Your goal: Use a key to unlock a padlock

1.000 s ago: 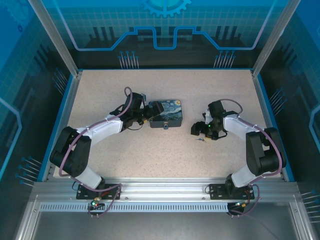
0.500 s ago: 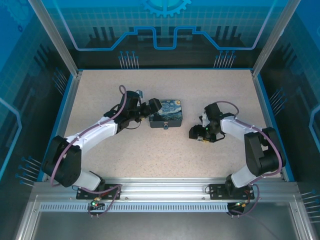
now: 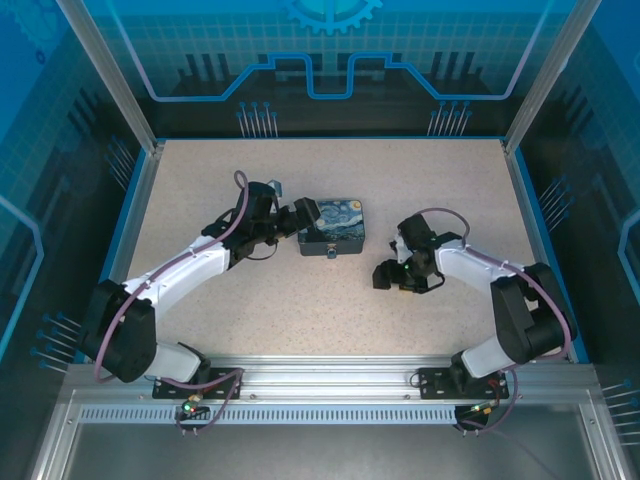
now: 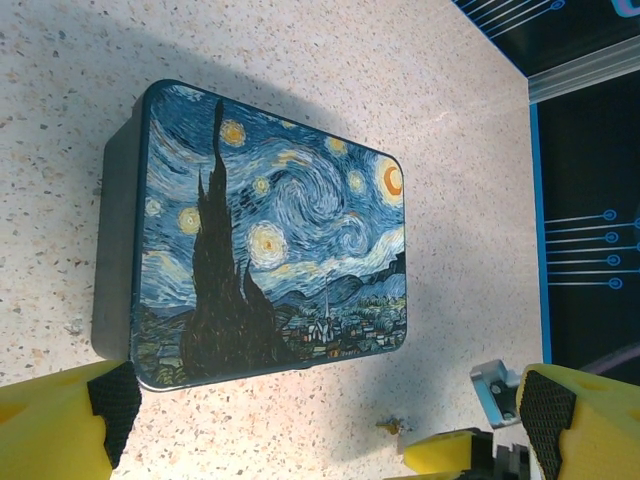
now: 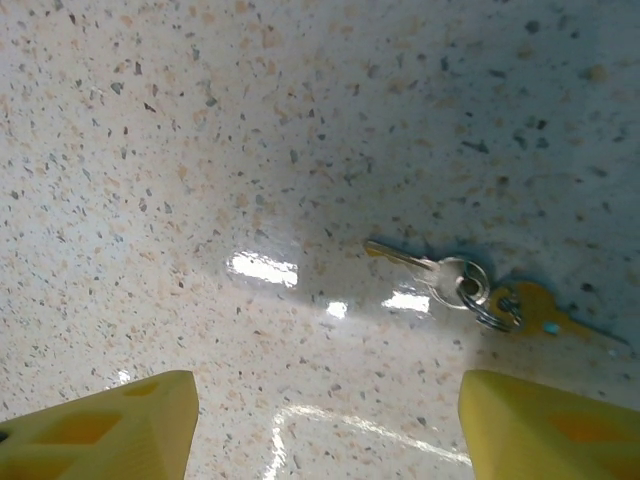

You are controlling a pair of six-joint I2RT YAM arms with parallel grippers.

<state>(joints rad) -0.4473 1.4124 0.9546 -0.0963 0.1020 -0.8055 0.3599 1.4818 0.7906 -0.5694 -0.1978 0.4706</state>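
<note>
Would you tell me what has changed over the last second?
The right tool slid nearer and slightly left; it is open, facing the key. The left arm rose, and the left tool shifted slightly away beside the box. Nothing was grasped or released, and the box stayed put.

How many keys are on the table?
2, on one ring in the right wrist view: a grey key at left, a yellowish key at right. Others may be hidden.

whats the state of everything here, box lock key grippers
dark-blue rectangular box with night-sky painting: lid shut
tiny metal padlock: on the box's front clasp, too small to tell if locked
thin grey metal key: flat on table, ungripped
left gripper: open, empty
right gripper: open, empty
</note>
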